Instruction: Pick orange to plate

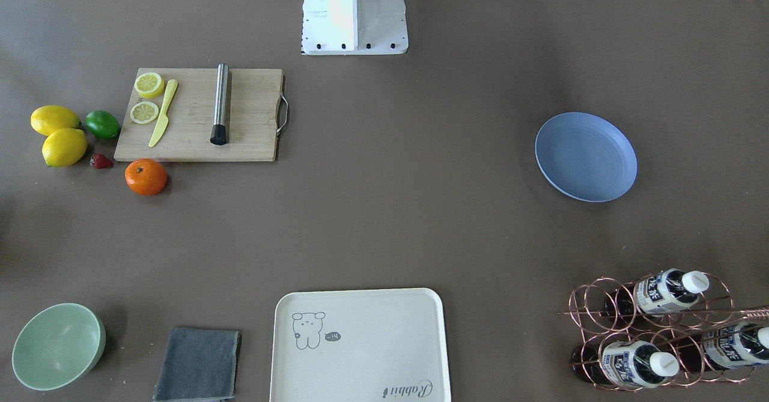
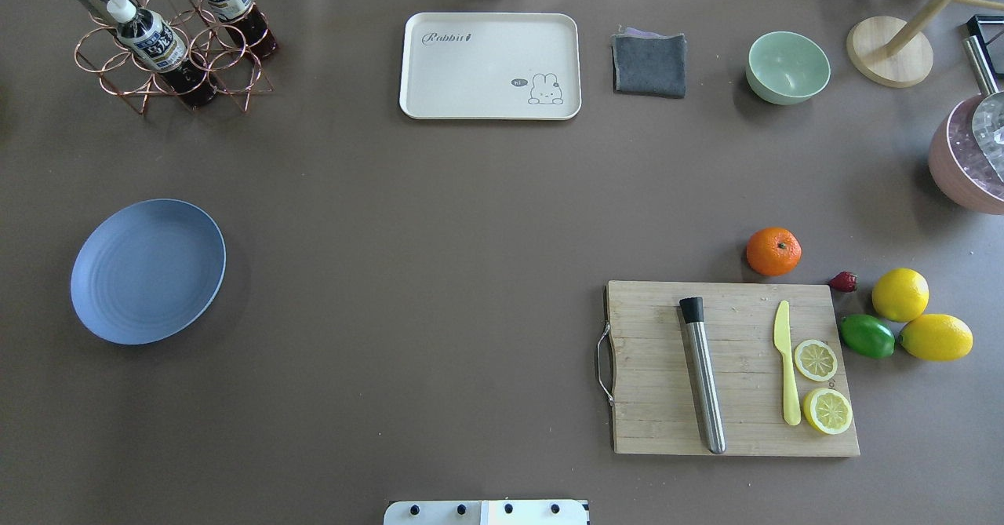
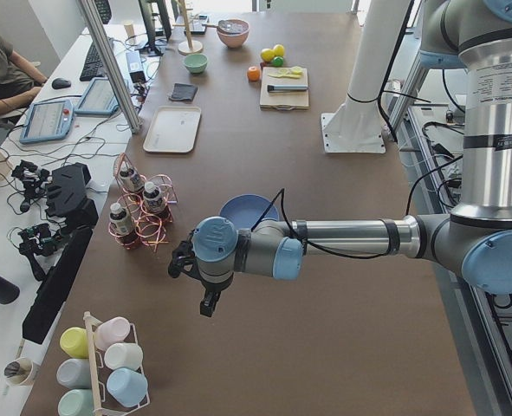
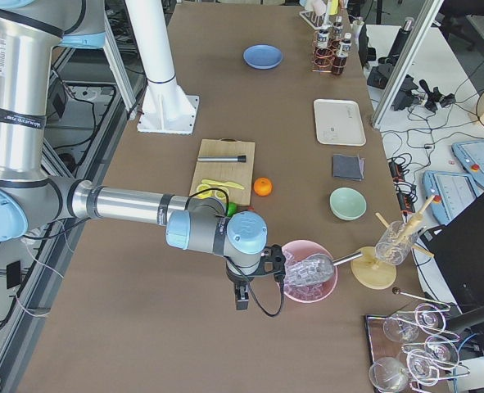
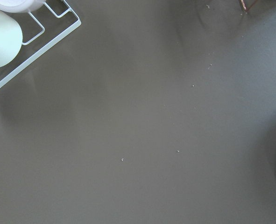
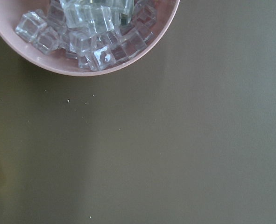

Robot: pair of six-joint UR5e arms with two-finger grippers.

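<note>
The orange (image 2: 773, 251) rests on the brown table just beyond the far edge of the wooden cutting board (image 2: 729, 368), on the robot's right; it also shows as the orange (image 1: 146, 176). The blue-grey plate (image 2: 147, 271) lies bare on the robot's left, also seen as the plate (image 1: 586, 157). My left gripper (image 3: 209, 302) hangs over the table end on the plate's side, and my right gripper (image 4: 241, 295) hangs near the pink bowl, not far from the orange (image 4: 262, 187). Both show only in side views, so I cannot tell whether they are open or shut.
On the board lie a steel muddler (image 2: 702, 372), a yellow knife (image 2: 787, 362) and lemon slices (image 2: 816, 359). Two lemons (image 2: 900, 294), a lime (image 2: 867, 336) and a strawberry (image 2: 843, 281) sit beside it. A cream tray (image 2: 490, 66), grey cloth (image 2: 649, 63), green bowl (image 2: 787, 67), bottle rack (image 2: 169, 42) and pink ice bowl (image 6: 88, 37) stand around.
</note>
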